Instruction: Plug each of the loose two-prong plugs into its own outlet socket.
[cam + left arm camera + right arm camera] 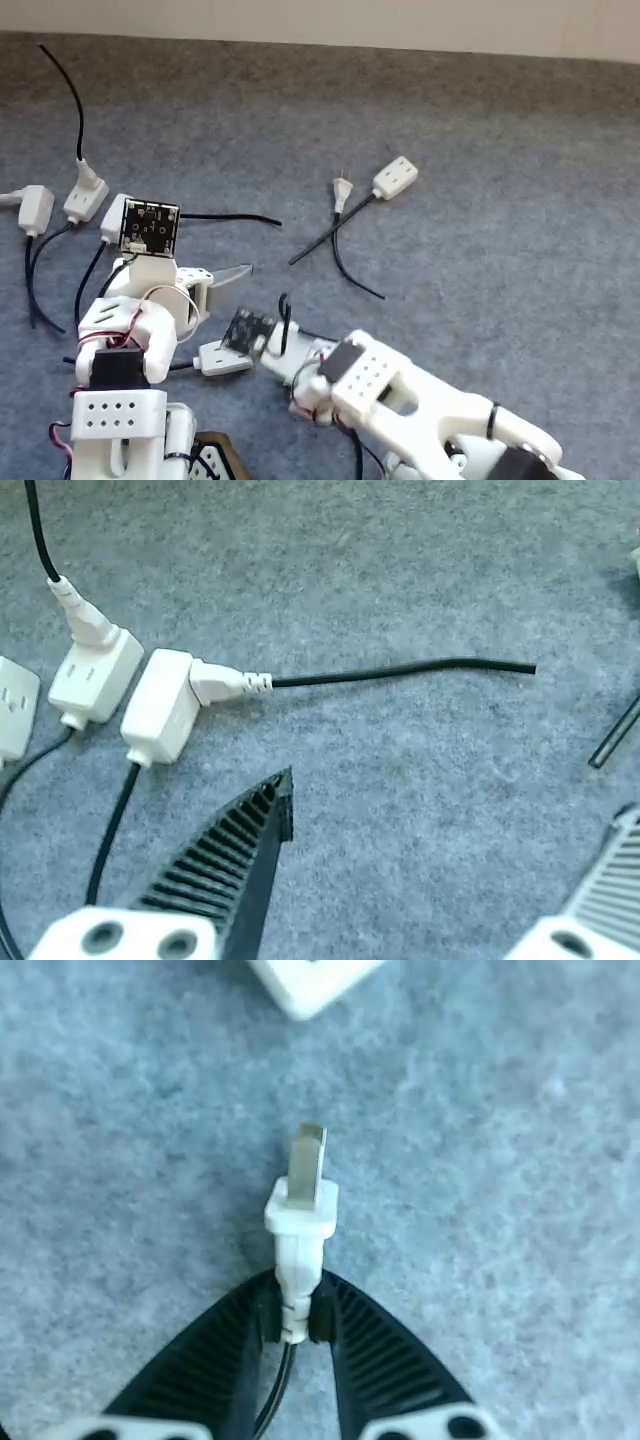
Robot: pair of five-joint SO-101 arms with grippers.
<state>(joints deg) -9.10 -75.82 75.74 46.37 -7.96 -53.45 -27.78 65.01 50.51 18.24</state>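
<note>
Right gripper (pixel 295 1305) is clamped on the neck of the held plug (pixel 300 1210). Its prongs aim at the near socket (pixel 310 980) just ahead, apart from it. Left gripper (pixel 457 798) has its jaws wide apart over grey carpet (pixel 400 560), near a plugged-in socket (pixel 160 705). In the high view, a loose plug (pixel 342 188) lies beside the free socket (pixel 395 177), upper centre-right.

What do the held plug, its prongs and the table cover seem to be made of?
The plug in the right gripper looks like white moulded plastic, smooth, slightly glossy. Its prongs appear to be bare metal, grey with a dull shine. The table cover seems to be grey felt or short carpet, judging by its fuzzy, mottled texture.
</note>
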